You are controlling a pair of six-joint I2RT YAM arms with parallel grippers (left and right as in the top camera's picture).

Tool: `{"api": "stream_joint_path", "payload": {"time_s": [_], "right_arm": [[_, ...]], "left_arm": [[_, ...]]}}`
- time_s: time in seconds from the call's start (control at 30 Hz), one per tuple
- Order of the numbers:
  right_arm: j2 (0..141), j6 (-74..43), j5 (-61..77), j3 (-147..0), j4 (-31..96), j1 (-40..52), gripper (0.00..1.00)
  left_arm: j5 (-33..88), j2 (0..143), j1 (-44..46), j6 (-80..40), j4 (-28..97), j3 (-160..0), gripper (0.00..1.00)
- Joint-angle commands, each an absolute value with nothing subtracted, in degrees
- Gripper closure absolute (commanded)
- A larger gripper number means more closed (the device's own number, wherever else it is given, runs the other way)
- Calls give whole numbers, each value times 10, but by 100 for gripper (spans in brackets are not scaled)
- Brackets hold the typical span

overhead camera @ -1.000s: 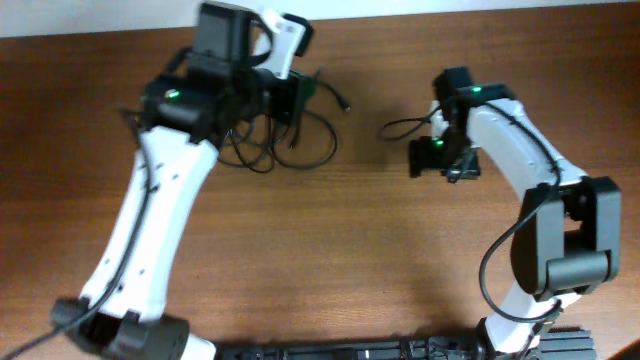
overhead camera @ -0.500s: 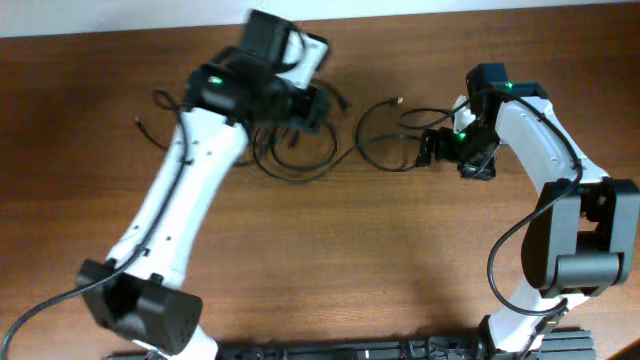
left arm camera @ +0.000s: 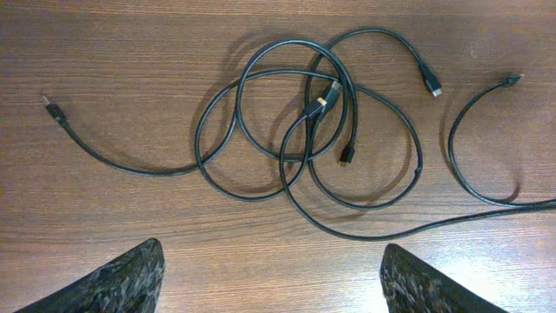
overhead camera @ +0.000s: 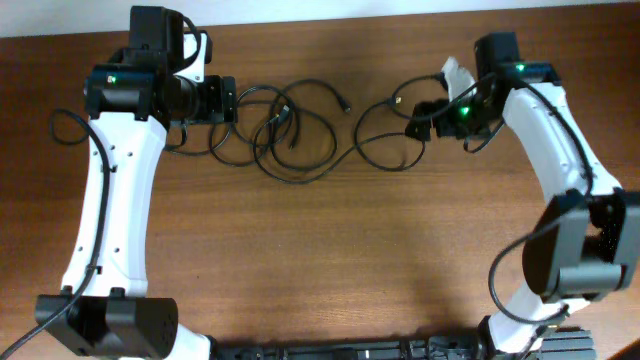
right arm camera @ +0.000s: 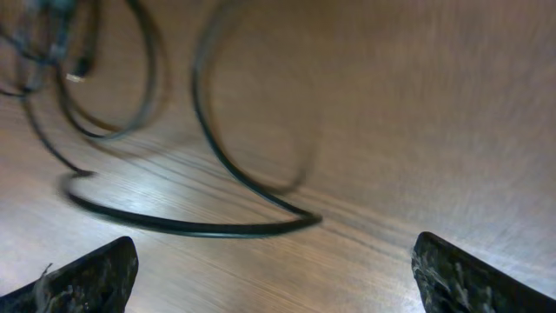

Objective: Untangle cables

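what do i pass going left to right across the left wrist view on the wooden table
loose black cable plug end → tangled loops of thin black cables → black plug on an upcurved cable tail → curved black cable arc ending in a small plug

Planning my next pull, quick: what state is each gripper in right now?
Left gripper: open, holding nothing.
Right gripper: open, holding nothing.
Thin black cables lie loose on the brown wooden table.

table [left arm camera: 104, 52]: wood, matt, visible grain | cables [left arm camera: 320, 103]: blk, smooth, rubbery
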State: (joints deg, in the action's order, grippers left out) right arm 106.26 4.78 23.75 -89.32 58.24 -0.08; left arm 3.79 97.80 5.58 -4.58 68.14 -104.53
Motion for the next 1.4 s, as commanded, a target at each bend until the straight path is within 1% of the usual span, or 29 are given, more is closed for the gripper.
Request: {"api": "stream_joint_path", "payload": {"time_s": [0.0, 0.13, 0.27, 0.4, 0.5, 0.57, 0.6, 0.67, 0.7, 0.77, 0.8, 0.87, 0.93, 0.97, 1.03, 1.23, 1.3, 1.37], "right_arm": [[1040, 119, 310, -916, 588, 25, 1], [1048, 140, 303, -902, 596, 70, 2], [1055, 141, 236, -870, 602, 104, 1], [1055, 142, 189, -837, 573, 108, 1], [1055, 148, 186, -829, 545, 108, 2], [1055, 147, 186, -828, 545, 108, 13], [1055, 145, 186, -823, 546, 108, 18], [1055, 145, 186, -804, 544, 108, 20], [1055, 146, 186, -790, 542, 108, 23], [1055, 145, 186, -784, 540, 108, 41], [1055, 145, 186, -784, 534, 108, 55], [1055, 123, 186, -784, 514, 108, 67], [1055, 81, 186, -785, 489, 108, 87], [1055, 61, 186, -787, 481, 108, 89], [1052, 31, 186, -815, 485, 98, 96], [1005, -34, 184, -1001, 572, 6, 96], [991, -80, 154, -1055, 594, -49, 96], [981, -123, 100, -1063, 598, -100, 96]], "left_arm": [[25, 965, 52, -51, 683, -1051, 19], [25, 965, 52, -51, 683, -1051, 19], [25, 965, 52, -51, 687, -1051, 19], [26, 965, 52, -52, 687, -1051, 19], [26, 965, 52, -51, 689, -1051, 19], [25, 965, 52, -51, 691, -1051, 19], [25, 965, 52, -51, 691, -1051, 19], [25, 965, 52, -51, 691, -1051, 19], [25, 965, 52, -51, 691, -1051, 19], [25, 965, 52, -51, 691, -1051, 19], [25, 965, 52, -51, 691, -1051, 19], [26, 965, 52, -51, 691, -1051, 19], [26, 965, 52, -52, 691, -1051, 19], [26, 965, 52, -52, 691, -1051, 19], [26, 965, 52, -51, 692, -1051, 19], [25, 965, 52, -51, 693, -1051, 19], [25, 965, 52, -51, 693, -1051, 19], [25, 966, 52, -51, 693, -1050, 19]]}}
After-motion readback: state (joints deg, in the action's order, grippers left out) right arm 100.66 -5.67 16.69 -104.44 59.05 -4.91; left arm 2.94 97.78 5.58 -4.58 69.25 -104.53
